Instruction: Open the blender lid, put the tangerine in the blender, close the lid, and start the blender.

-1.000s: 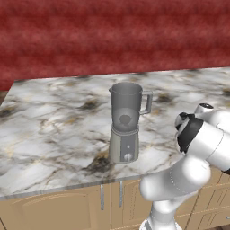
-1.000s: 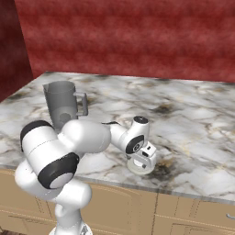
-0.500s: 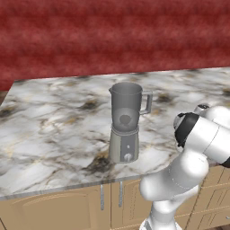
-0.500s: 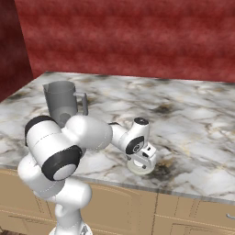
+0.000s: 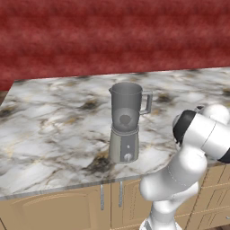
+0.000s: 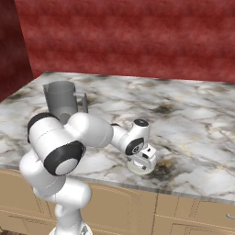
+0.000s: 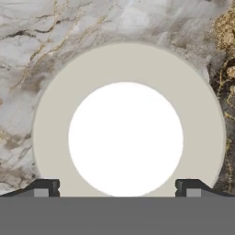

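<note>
**Lid off and lying on the counter, gripper just above it**

The blender [image 5: 126, 128] stands upright on the marble counter [image 5: 54, 126], toward the near edge, its knob facing the front and the jar's handle on the right in the left base view. The jar is open at the top with no lid on it. Through its translucent wall only a darker round shape shows low down; what that is cannot be told, and nothing orange shows inside.

The blender lid [image 6: 139, 166] lies flat on the counter, well to the right of the blender and close to the near edge, beside a dark brown patch in the marble. In the hand view the lid [image 7: 50, 137] sits directly below the camera, its white centre cap facing up and the beige ring around it whole.

The gripper [image 6: 146, 158] points down over the lid, very close to it. Its fingers [image 7: 46, 187] are spread wide, one at each side of the lid's near rim, with the cap between them and nothing held. Whether the tips touch the lid cannot be told.

The tangerine cannot be made out.
</note>
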